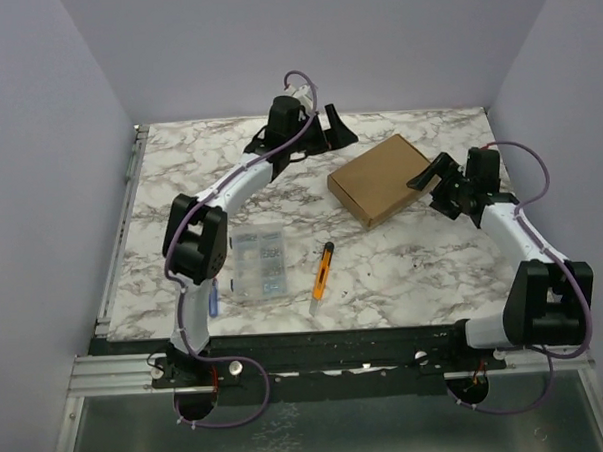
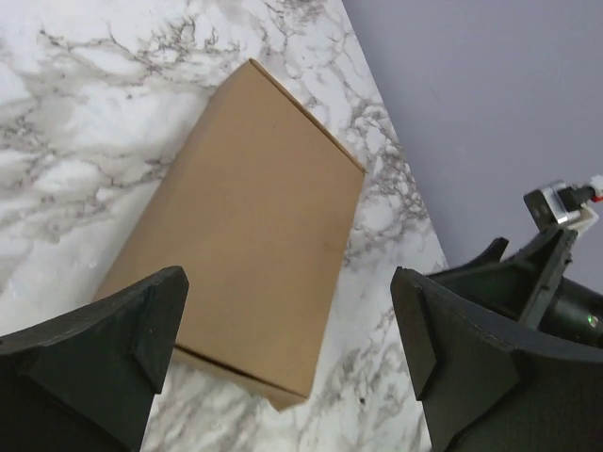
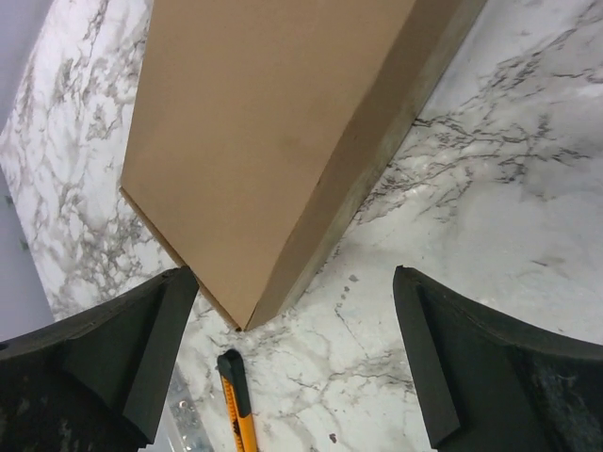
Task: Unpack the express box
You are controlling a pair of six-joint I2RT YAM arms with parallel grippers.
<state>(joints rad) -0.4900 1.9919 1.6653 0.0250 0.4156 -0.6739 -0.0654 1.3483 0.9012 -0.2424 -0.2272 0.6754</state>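
Observation:
The express box (image 1: pixel 383 178) is a flat brown cardboard mailer, lid shut, lying on the marble table right of centre. It also shows in the left wrist view (image 2: pixel 245 226) and the right wrist view (image 3: pixel 273 132). My left gripper (image 1: pixel 322 127) is open and empty, just behind the box's far left corner; in its wrist view (image 2: pixel 287 353) the jaws stand wide over the box's end. My right gripper (image 1: pixel 430 180) is open and empty at the box's right edge; in its wrist view (image 3: pixel 297 353) the jaws stand wide above bare table by the box's corner.
A clear plastic organizer case (image 1: pixel 259 264) of small parts lies front left. An orange and black utility knife (image 1: pixel 323 270) lies in front of the box, also in the right wrist view (image 3: pixel 237 405). A blue pen (image 1: pixel 214 298) lies by the left arm. Purple walls enclose the table.

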